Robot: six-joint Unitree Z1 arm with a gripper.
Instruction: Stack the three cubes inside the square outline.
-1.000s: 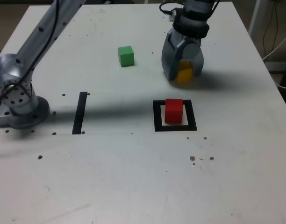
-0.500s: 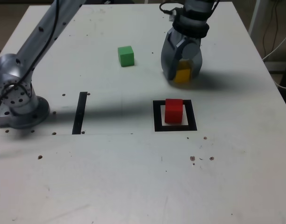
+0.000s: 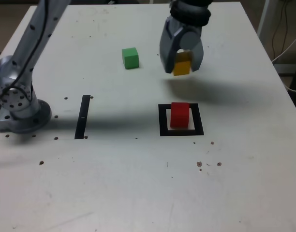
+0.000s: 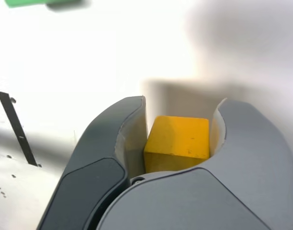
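Note:
My gripper is shut on the yellow cube and holds it in the air above the table, behind the square outline. In the wrist view the yellow cube sits squeezed between the two grey fingers. The red cube stands inside the black square outline, on its white centre. The green cube rests on the table toward the exterior view's left of the gripper, and its edge shows in the wrist view.
A narrow black strip lies on the white table at the exterior view's left, also visible as strip. The arm's base stands at the table's left edge. Small dark specks dot the table front.
The gripper has lifted off the table with the yellow cube in it and shifted slightly to the exterior view's left. The red and green cubes have stayed put.

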